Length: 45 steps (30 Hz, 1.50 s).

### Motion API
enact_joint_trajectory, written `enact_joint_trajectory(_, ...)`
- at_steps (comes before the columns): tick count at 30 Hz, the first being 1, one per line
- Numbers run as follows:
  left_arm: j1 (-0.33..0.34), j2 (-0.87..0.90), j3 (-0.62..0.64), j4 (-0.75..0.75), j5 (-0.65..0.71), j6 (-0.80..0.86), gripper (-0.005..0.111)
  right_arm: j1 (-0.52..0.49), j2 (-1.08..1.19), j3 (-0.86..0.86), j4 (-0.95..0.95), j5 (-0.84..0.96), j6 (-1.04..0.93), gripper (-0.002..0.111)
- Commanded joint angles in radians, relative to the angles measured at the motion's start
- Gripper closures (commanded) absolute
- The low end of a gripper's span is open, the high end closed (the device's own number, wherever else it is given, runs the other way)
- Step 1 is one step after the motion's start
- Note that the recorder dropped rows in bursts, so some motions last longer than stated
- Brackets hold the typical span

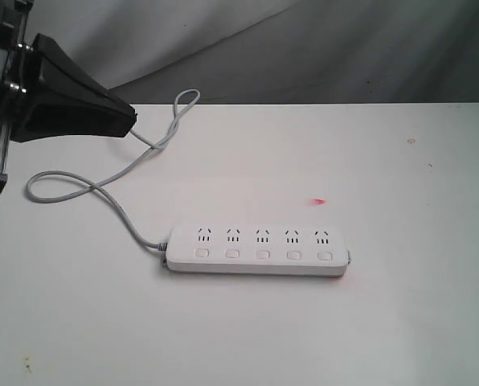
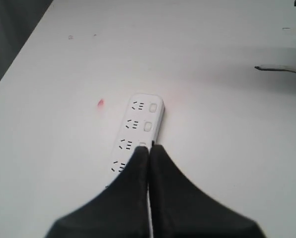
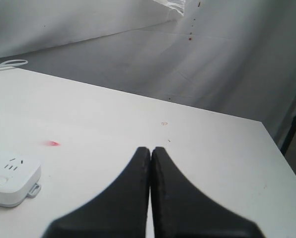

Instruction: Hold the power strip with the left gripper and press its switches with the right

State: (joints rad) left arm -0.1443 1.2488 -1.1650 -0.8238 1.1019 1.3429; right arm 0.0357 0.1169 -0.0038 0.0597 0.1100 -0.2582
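Power strip point(image 1: 258, 251) lies untouched, with left tool point(image 2: 149, 148) and right tool point(image 3: 150, 149) closed tight, empty.

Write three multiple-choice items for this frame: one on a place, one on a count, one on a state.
1. In the exterior view, the cord leaves the power strip at its: A left end; B right end; C far long side.
2. The switches number: A three; B five; C seven.
3. The left gripper is: A wide open; B clamped on the cord; C shut on nothing.
Answers: 1 A, the grey cord runs off the left end. 2 B, five sit in one row under the sockets. 3 C, its jaws meet with nothing between them.
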Motion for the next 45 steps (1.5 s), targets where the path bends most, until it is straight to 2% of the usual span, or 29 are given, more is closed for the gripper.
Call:
enact_joint_trajectory(1,-0.018,-0.032,0.011,0.010,-0.083,-0.090,0.106,-0.006,-0.004,0.004,0.007,-0.010,0.002,0.108)
enact_joint_trajectory(5,-0.018,-0.130,0.073,0.013,-0.221,-0.152,0.106,-0.006,-0.004,0.004,0.007,-0.012,0.002,0.108)
enact_joint_trajectory(9,-0.018,-0.297,0.215,0.058,-0.419,-0.262,0.106,-0.006,-0.004,0.004,0.007,-0.016,0.002,0.108)
enact_joint_trajectory(17,-0.018,-0.674,0.666,0.065,-0.900,-0.357,0.106,-0.006,-0.004,0.004,0.007,-0.016,0.002,0.108)
enact_joint_trajectory(20,-0.018,-0.813,0.851,0.065,-1.006,-0.428,0.106,-0.006,-0.004,0.004,0.007,-0.016,0.002,0.108)
enact_joint_trajectory(23,-0.018,-0.952,0.980,0.065,-1.058,-0.453,0.106,-0.006,-0.004,0.004,0.007,-0.016,0.002,0.108)
enact_joint_trajectory(27,-0.018,-1.089,1.068,0.065,-1.071,-0.453,0.106,-0.006,-0.004,0.004,0.007,-0.016,0.002,0.108)
enact_joint_trajectory(31,-0.018,-1.165,1.102,0.065,-1.078,-0.449,0.106,-0.006,-0.004,0.004,0.007,-0.016,0.002,0.108)
enact_joint_trajectory(39,-0.018,-1.171,1.127,0.077,-1.030,-0.453,0.106,-0.006,-0.004,0.004,0.007,-0.016,0.002,0.108)
enact_joint_trajectory(41,-0.018,-1.171,1.137,0.186,-1.035,-0.544,0.106,-0.006,-0.004,0.004,0.007,-0.016,0.004,0.108)
enact_joint_trajectory(45,-0.018,-1.171,1.165,0.569,-1.028,-0.998,0.106,-0.006,-0.004,0.004,0.007,-0.016,0.004,0.108)
